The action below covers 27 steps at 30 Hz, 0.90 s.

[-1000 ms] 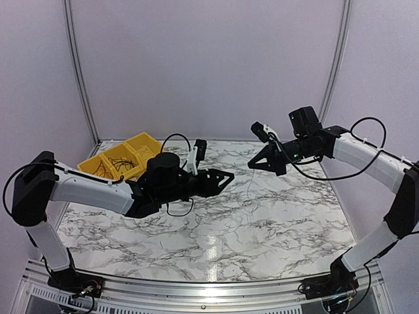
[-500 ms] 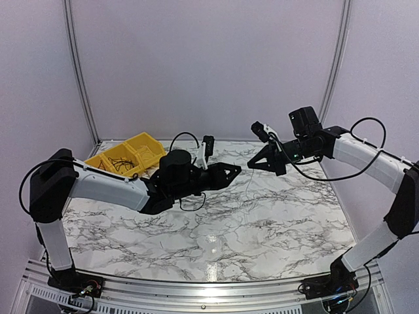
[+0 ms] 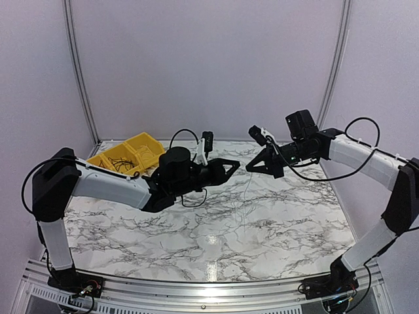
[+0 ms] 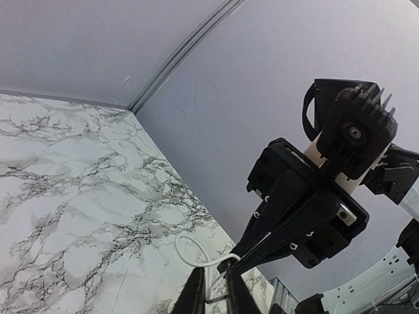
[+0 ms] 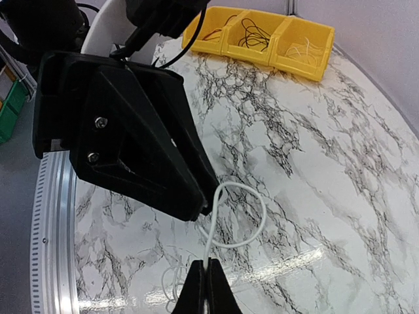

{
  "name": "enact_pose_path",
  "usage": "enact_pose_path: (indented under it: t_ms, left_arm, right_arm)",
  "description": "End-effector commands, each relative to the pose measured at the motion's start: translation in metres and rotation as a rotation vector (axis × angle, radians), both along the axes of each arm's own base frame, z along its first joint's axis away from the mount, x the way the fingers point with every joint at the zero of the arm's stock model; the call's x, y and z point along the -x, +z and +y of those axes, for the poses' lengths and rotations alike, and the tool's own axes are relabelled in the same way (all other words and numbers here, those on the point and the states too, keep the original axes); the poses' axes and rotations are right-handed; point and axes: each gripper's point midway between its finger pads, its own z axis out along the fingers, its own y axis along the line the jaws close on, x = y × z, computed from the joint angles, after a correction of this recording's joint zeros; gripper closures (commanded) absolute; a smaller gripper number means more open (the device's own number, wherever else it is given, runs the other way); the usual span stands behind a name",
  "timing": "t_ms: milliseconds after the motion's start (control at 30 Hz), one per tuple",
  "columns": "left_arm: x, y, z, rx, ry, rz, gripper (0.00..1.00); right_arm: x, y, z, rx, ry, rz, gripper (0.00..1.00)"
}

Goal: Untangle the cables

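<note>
White cable (image 5: 237, 216) loops between both pincers above the marble table (image 3: 275, 229): right gripper (image 5: 207, 285) closed on it, left gripper (image 4: 213, 297) still closing on it.

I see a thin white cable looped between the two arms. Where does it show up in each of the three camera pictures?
Top external: the white cable hangs faintly below where the two end effectors meet, centre.
Left wrist: its loop sits bottom centre, at the fingertips.
Right wrist: loop lower centre, above the closed fingertips.
Shared landmark: the marble table.
</note>
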Motion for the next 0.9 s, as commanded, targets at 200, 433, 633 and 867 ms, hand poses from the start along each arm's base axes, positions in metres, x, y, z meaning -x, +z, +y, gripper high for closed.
enact_pose_path:
  t_ms: [200,433,633,867]
  left_arm:
    - [-0.003,0.010,0.002,0.043,-0.007,-0.019,1.00]
    - [-0.002,0.005,0.050,-0.001,0.121,-0.010,1.00]
    - [0.003,-0.015,0.076,-0.039,0.175,0.022,1.00]
    - [0.005,0.013,0.118,-0.061,0.269,-0.041,1.00]
  right_arm:
    - [-0.006,-0.022,0.009,0.003,0.019,0.020,0.74]
    - [-0.012,-0.120,0.018,0.133,0.019,0.201,0.52]
    - [0.011,-0.179,0.045,0.252,0.103,0.261,0.44]
    - [-0.001,-0.219,0.042,0.394,0.024,0.234,0.74]
